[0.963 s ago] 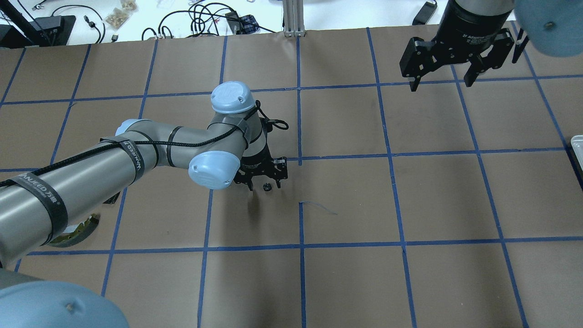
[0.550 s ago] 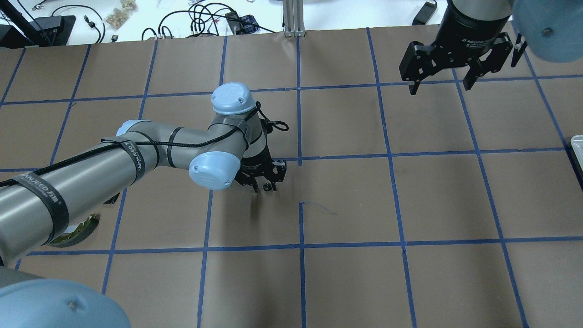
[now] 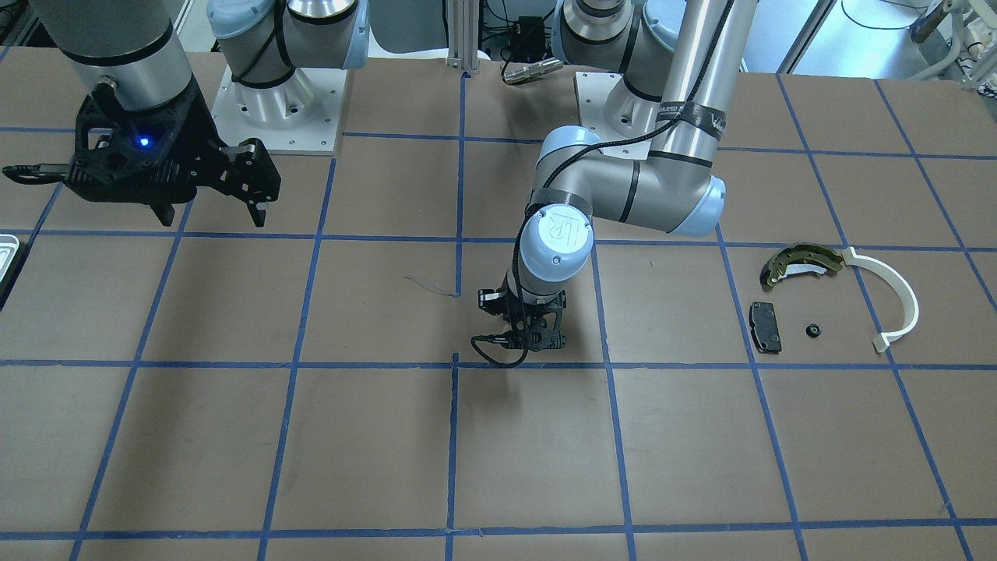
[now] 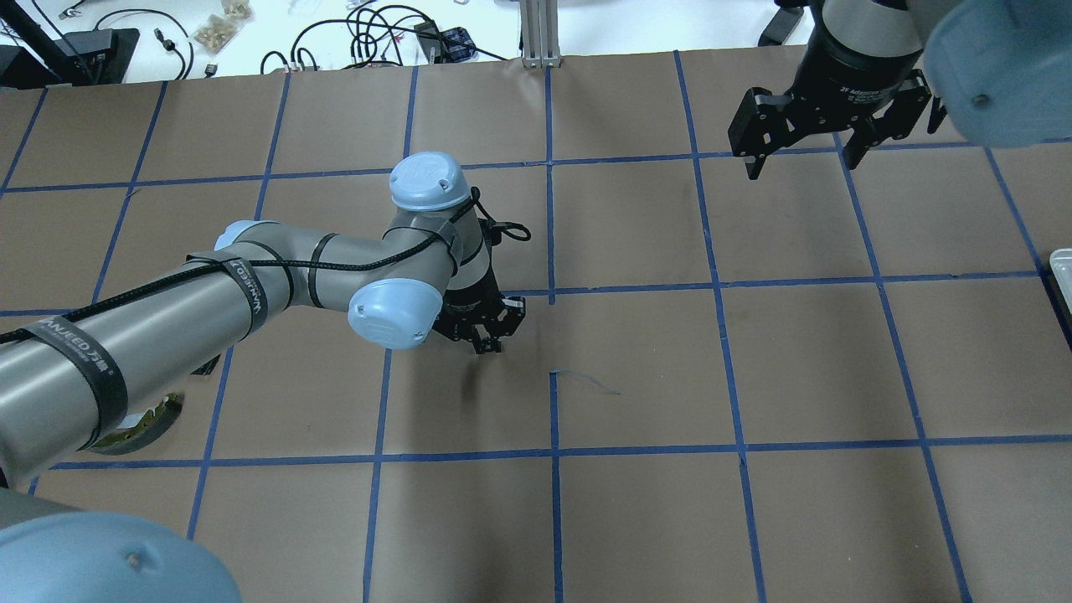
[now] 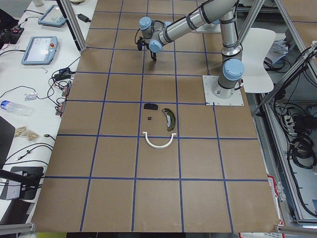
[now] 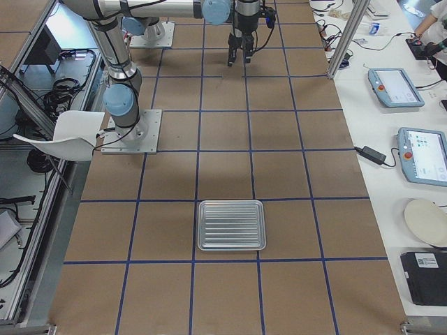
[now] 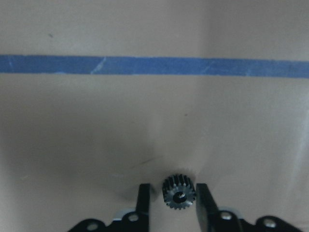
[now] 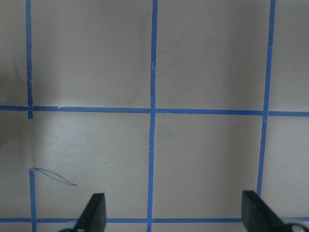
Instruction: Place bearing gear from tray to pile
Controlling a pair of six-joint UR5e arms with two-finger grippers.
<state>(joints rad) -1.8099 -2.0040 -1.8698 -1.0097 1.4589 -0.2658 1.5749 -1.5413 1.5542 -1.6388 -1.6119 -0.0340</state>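
Two arms are sharing one big brown surface (image 4: 636, 360) with blue tape lines making squares on it. We are seeing the left arm (image 4: 167, 327) reaching out low toward the middle, and the right arm (image 3: 117, 39) hanging higher up on its own side.

A silver tray (image 6: 230, 225) with ridges is lying flat near the right end of the surface, well apart from both arms.

We are looking at the right gripper (image 4: 800, 166) next. It is hanging above the paper with its fingers spread wide apart.

The left gripper (image 4: 487, 346) is pointing down, right by a spot where blue lines are crossing. Its fingers (image 7: 143, 200) are standing close on both sides of the bearing gear (image 7: 178, 193). One finger seems to be touching the teeth, and we are seeing a thin gap on the other side. So it is not pinching the gear yet.

Over on the left end, a pile of parts is lying together. We are spotting a white curved piece (image 3: 896, 300), with a yellowish curved brake part (image 3: 798, 261) touching one end of it. A flat black pad (image 3: 764, 326) is lying near them, with a tiny black round part (image 3: 813, 330) just beside it.

The bearing gear is small, dark and toothed. It is sitting flat on the paper near the middle, far from the tray and far from the pile.
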